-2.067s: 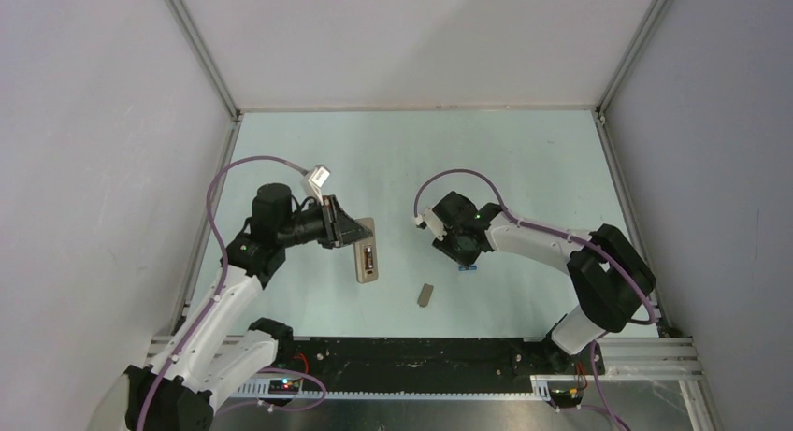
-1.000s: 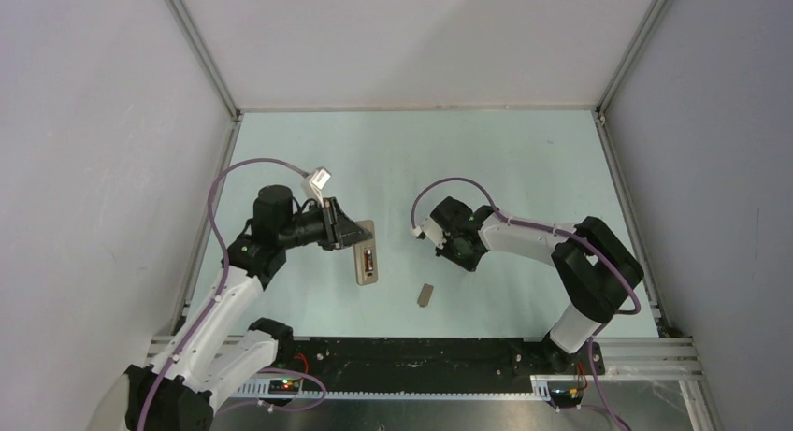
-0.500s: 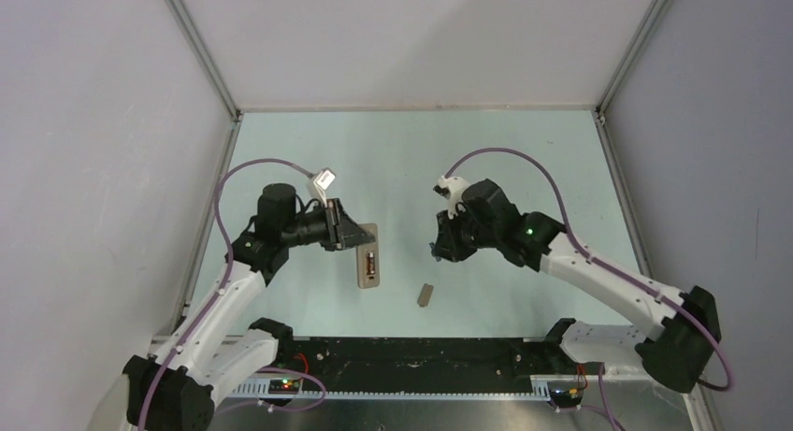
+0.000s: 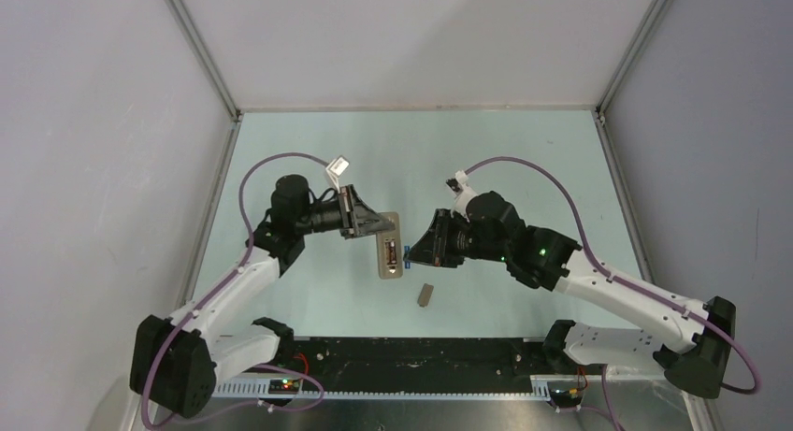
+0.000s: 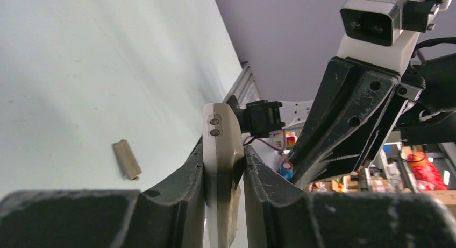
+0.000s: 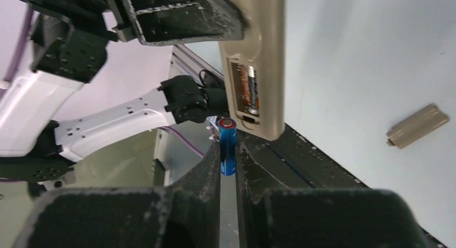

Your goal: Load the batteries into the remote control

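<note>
Gripping the remote control [image 5: 220, 146] edge-on, my left fingers [image 5: 194, 170] are clamping it by its two broad faces. My left wrist view is giving me only its thin side, with two small round marks near the top end. My right wrist view is showing what that one is hiding. The beige back is turned toward me, its compartment is open, and a dark battery [image 6: 249, 90] is lying inside.

My right fingers [image 6: 211, 164] are pinching the blue battery [image 6: 227, 146] upright between them. Its tip is sitting just under the lower end of the remote control, near the open compartment, though I cannot tell whether the two are touching.

The top view is placing both arms meeting at the centre of the frame, with the blue battery a small speck just right of the remote control. The cover piece [image 4: 425, 294] is lying flat by itself at lower centre, apart from both sets of fingers.

The bench [image 4: 505, 160] is pale green and plain. Grey walls and aluminium frame posts [image 4: 199, 48] are enclosing it on three sides.
</note>
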